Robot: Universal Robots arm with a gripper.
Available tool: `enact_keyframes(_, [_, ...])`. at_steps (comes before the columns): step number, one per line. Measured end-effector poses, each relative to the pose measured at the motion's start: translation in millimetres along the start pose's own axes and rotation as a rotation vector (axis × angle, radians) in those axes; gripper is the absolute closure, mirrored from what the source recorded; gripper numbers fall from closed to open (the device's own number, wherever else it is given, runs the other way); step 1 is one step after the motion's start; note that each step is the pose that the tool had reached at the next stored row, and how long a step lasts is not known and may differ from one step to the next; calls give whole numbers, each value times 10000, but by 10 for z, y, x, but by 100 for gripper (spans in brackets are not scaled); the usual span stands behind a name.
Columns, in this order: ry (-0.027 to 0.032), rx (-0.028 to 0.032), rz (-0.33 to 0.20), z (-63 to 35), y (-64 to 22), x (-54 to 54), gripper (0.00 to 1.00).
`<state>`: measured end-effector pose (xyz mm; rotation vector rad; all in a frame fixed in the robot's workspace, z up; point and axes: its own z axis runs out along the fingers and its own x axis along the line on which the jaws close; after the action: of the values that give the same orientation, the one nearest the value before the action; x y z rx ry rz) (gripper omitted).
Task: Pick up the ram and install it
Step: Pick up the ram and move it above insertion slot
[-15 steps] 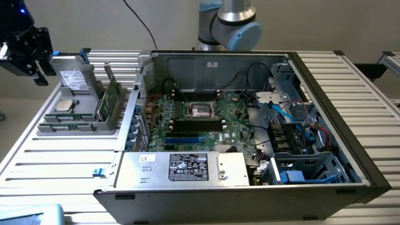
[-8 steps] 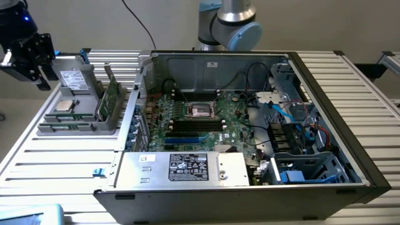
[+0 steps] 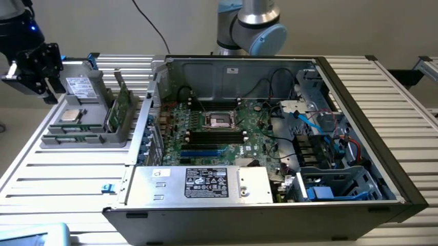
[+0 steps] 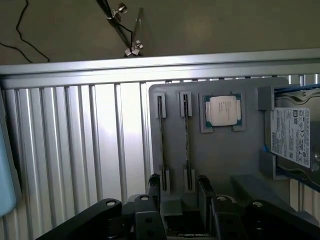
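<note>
Ram (image 3: 122, 107): upright in tray (image 3: 82, 139), nine o'clock of case (image 3: 239, 225) in the exterior view; not yet picked. Motherboard slots (image 3: 216, 136): look bare, install outstanding. Gripper (image 4: 179, 186): jaws apart, empty, above tray, ten o'clock of ram.

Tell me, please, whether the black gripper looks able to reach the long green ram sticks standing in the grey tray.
Probably yes: the black gripper hangs open near the grey tray, and nothing covers the upper edges of the long green ram sticks.
</note>
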<state>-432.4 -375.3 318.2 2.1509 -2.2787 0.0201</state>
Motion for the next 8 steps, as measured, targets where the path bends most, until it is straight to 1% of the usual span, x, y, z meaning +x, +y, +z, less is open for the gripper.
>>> enact_keyframes(2, [83,7,0,23,0,0,57])
enact_keyframes(3, [93,7,-1,41,0,0,57])
enact_keyframes(8, [94,7,0,131,1,-2,57])
